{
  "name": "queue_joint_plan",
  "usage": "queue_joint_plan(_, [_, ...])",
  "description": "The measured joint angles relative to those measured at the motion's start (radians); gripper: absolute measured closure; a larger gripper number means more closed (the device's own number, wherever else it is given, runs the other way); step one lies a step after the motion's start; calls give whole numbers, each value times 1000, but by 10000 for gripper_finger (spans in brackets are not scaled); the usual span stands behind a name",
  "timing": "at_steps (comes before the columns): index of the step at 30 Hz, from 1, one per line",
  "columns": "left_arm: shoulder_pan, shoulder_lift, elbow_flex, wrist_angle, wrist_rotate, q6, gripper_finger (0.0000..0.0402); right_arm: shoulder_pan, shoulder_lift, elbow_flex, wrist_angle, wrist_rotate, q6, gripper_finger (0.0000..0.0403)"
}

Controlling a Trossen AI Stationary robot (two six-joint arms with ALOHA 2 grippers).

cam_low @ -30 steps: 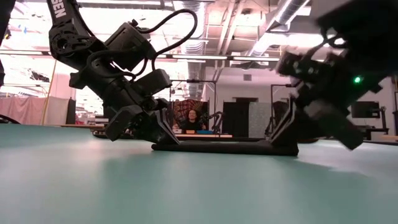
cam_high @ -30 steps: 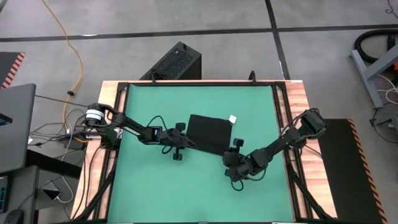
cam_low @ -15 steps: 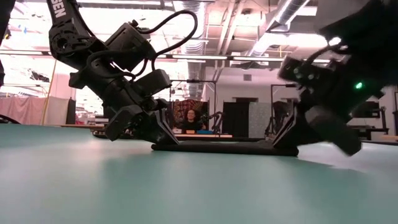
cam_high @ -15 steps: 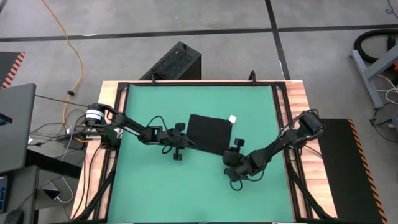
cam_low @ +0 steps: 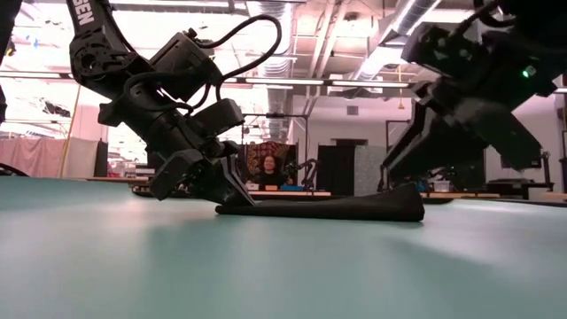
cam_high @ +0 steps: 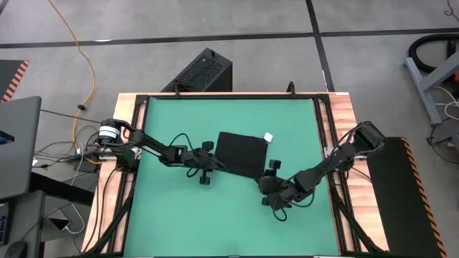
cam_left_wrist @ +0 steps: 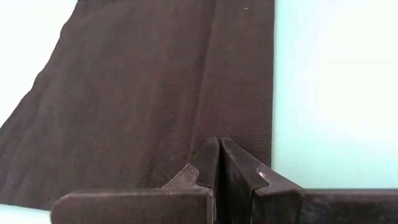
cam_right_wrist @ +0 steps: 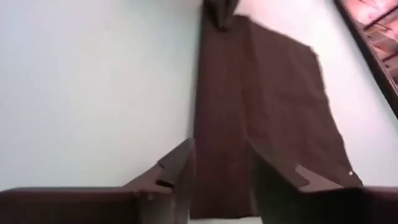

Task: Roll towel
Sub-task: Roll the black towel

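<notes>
The bench (cam_high: pixel 344 129) carries a green mat (cam_high: pixel 179 122), and the towel (cam_high: pixel 240 153) lies near the mat's middle, mostly spread flat, its white tag (cam_high: pixel 268 137) at the far right corner. By my reading the rolling has barely begun: the near edge looks thickened into a first low fold (the low view shows a slightly raised lump at one end), though from above I cannot be sure how much is turned over. Nearly the whole roll is left to do.

The left hand (cam_left_wrist: pixel 219 163) is closed tight, tips pinching the towel's near left corner. The right hand (cam_right_wrist: pixel 221 163) hovers over the near right corner with its fingers parted and nothing between them.

No box, bin or tray shows on the bench.
</notes>
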Motion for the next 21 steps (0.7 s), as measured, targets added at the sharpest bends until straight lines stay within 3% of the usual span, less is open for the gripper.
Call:
queue_joint_plan(5, [0, 0, 0, 2, 0, -5, 395, -23, 14, 0, -23, -17, -28, 195])
queue_joint_plan(13, [0, 0, 0, 3, 0, 6, 395, -56, 18, -6, -20, -80, -64, 191])
queue_joint_plan(21, [0, 0, 0, 3, 0, 6, 395, -62, 18, -127, 160, -107, -93, 191])
